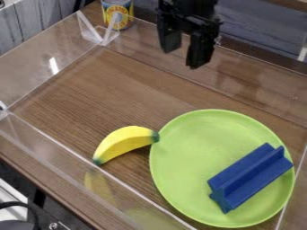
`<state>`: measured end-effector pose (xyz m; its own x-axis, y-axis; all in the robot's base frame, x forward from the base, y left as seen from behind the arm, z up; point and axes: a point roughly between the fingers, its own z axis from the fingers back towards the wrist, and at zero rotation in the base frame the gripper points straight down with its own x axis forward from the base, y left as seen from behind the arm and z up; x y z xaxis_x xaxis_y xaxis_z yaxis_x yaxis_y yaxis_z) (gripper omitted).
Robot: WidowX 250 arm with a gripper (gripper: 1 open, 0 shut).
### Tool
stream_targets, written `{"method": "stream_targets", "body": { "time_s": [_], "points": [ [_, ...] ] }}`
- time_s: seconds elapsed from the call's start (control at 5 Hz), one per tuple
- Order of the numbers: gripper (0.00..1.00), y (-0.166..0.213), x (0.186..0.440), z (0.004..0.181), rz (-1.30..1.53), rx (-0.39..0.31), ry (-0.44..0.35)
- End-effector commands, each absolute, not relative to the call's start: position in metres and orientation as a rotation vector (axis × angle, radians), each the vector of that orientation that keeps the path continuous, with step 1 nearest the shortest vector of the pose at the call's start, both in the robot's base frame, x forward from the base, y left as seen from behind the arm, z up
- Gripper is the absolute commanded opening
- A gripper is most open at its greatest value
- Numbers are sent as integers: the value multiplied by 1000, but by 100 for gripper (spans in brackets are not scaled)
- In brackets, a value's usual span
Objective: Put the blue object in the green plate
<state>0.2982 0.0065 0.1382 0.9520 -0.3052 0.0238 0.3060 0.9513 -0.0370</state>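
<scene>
hovering my pincer [189,45] above the far side of the bench [108,99], i see its fingers spread apart and holding nothing. the blue object [250,178] lies flat inside the green plate [192,162], toward its right edge, well apart from the pincer, so to my eye the placing looks done. the yellow banana [124,142] sits just beside the plate's left rim, untouched. a yellow can [115,13] stands beyond the clear wall at the back.

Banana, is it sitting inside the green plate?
No, the banana lies on the wooden table beside the green plate; only the blue object sits on it.
</scene>
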Motion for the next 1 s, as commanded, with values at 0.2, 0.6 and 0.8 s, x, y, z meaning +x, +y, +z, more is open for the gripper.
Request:
{"method": "stream_targets", "body": {
  "time_s": [0.2, 0.6, 0.8],
  "points": [
    [100, -6, 308, 126, -214, -26, -84],
    [100, -25, 320, 143, -136, -16, -111],
    [100, -31, 316, 141, -156, -17, -105]
  ]
}}
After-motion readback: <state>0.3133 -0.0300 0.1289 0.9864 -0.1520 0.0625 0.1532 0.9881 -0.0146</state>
